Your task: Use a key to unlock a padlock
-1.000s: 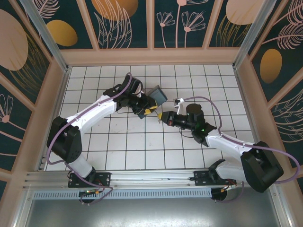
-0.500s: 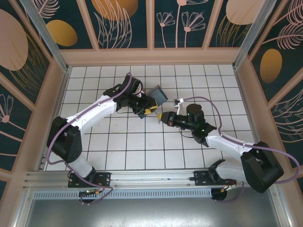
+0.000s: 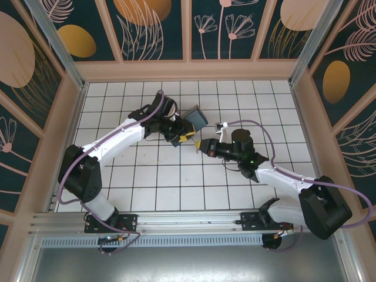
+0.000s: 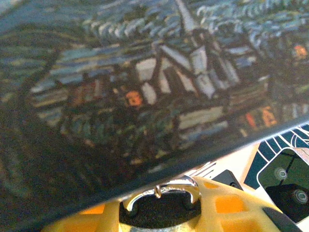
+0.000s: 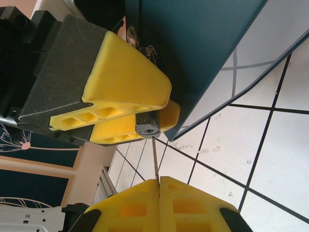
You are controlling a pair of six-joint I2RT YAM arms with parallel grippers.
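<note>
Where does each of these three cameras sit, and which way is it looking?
Top external: above and behind, looking down on the tiled table; left arm and right arm show.
Left wrist: on the left arm, facing the painted box; its yellow fingers clamp the padlock.
Right wrist: facing the left gripper; the right gripper pinches the key.
Both wrist views share padlock and box.

We find the padlock [image 5: 147, 126] in the left gripper [image 5: 161, 110] beside the box [image 5: 193, 48], the key [image 5: 155, 159] in the right gripper [image 5: 159, 184] just below.

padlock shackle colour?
Shiny silver. The shackle shows best in the left wrist view.
</note>
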